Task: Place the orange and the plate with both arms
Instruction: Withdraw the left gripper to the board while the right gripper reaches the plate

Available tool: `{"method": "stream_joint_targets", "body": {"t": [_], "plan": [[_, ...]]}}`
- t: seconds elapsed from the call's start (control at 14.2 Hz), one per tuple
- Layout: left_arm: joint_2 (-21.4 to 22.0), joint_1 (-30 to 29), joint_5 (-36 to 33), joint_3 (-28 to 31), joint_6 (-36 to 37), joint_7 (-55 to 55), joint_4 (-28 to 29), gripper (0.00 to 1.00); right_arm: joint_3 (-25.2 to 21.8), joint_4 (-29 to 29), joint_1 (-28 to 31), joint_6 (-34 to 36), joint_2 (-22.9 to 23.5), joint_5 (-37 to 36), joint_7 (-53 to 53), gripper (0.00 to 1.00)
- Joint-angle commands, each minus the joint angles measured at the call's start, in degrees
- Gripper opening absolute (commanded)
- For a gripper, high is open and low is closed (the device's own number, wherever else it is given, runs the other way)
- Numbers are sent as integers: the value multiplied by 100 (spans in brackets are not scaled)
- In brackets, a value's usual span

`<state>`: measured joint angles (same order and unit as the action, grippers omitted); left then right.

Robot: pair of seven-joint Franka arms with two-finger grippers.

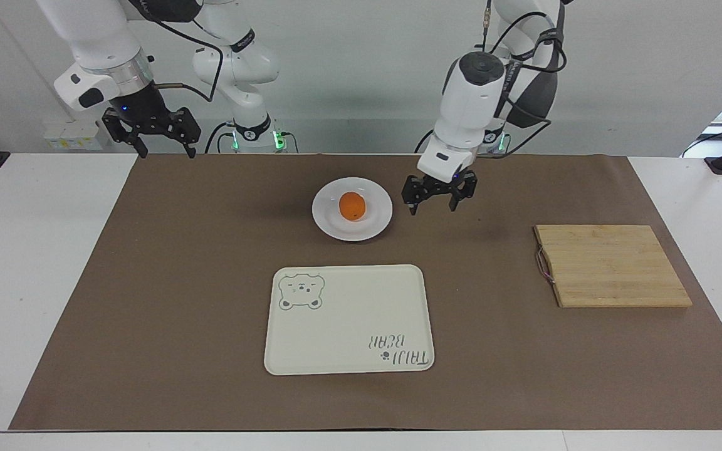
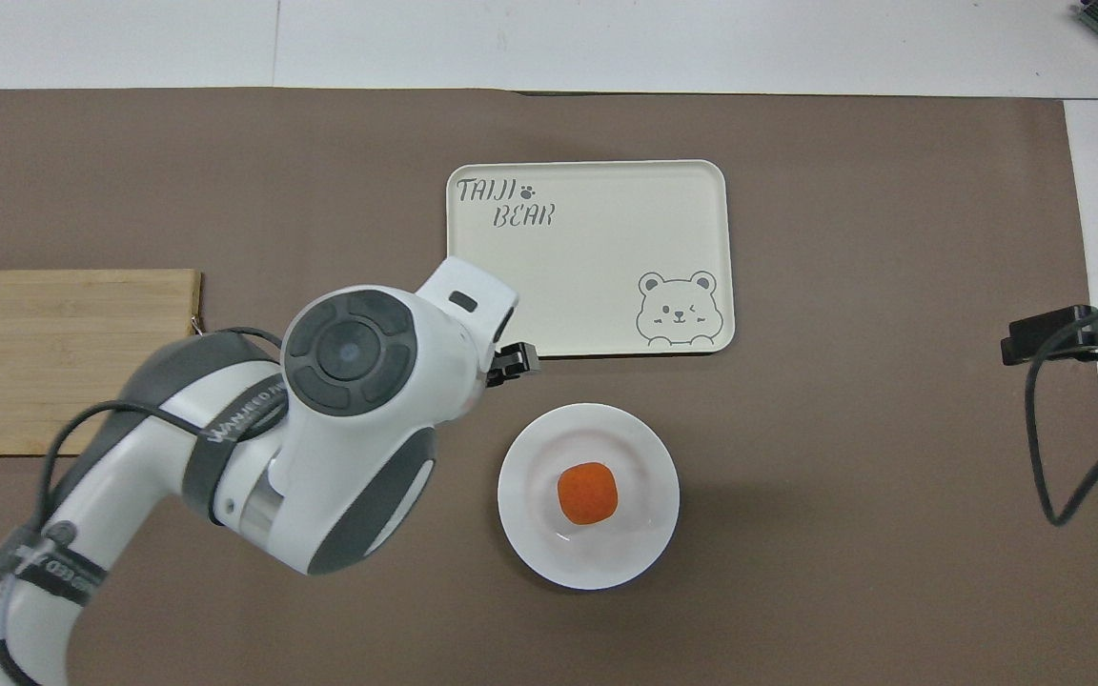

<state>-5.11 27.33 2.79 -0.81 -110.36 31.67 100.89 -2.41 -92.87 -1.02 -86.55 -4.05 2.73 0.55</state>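
The orange is sitting in the middle of the plate, on the brown mat covering the table. The left tool is hanging in the air just beside the plate, toward the cutting board, with its fingers spread wide and gripping nothing. The right tool is waiting over the mat's corner at its own end, also spread wide and gripping nothing. Judging by this, the orange step is looking finished and the plate step is coming up. The next move probably calls for a tool gripping the plate's rim and carrying it level to the tray, so the orange is not rolling off.
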Motion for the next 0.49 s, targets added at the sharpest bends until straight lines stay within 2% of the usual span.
{"method": "stream_joint_targets", "body": {"t": [0.0,0.42], "plan": [[-25,-472,47,-51,541,-843,-412,100,-23,-398,93,-46,-236,429,77,100],[124,-1491,47,-25,1218,-2495,-729,100,-31,-1337,6,-1108,-210,1869,68,100]]}}
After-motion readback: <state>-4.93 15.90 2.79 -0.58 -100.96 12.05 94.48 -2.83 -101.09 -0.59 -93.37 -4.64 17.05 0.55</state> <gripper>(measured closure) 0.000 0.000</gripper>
